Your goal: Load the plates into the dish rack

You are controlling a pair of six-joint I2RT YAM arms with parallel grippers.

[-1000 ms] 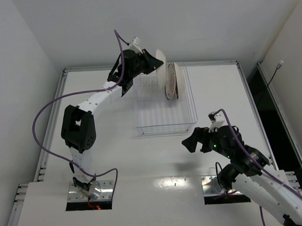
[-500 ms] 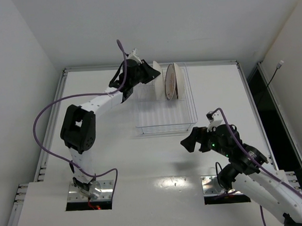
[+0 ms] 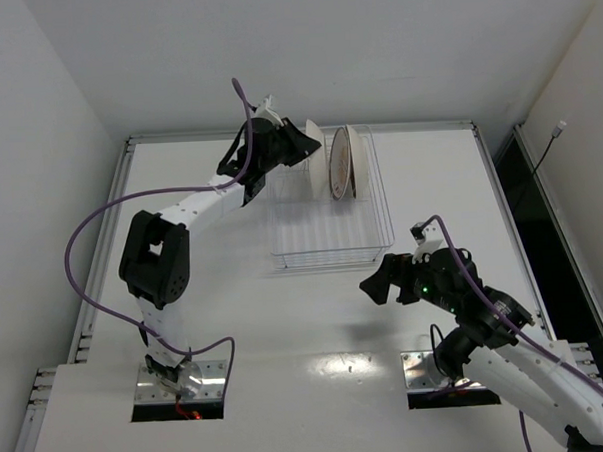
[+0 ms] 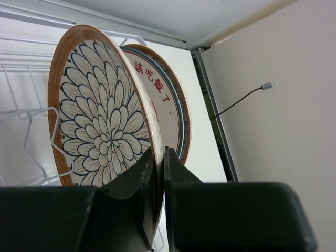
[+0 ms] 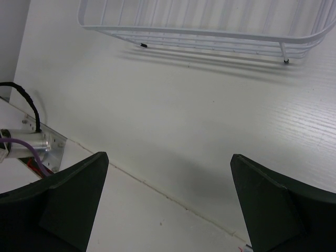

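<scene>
Since a second ago the left gripper [image 3: 300,144] has been shifted slightly at the far left corner of the dish rack [image 3: 327,240], so that less of its plate is seen from above; over the last half second hardly any change is seen. In the left wrist view its jaws are pressed onto the lower rim of the flowered plate [image 4: 97,121], which is held on edge, tilted, over the rack's far end. Just behind it the red-marked plate [image 4: 163,89] is stood upright in the rack; whether a third plate is hidden behind it cannot be told. The right gripper [image 5: 168,157] is held above the white table [image 5: 184,115], near the rack's near right corner and apart from it, with its jaws spread wide and nothing held between them.
</scene>
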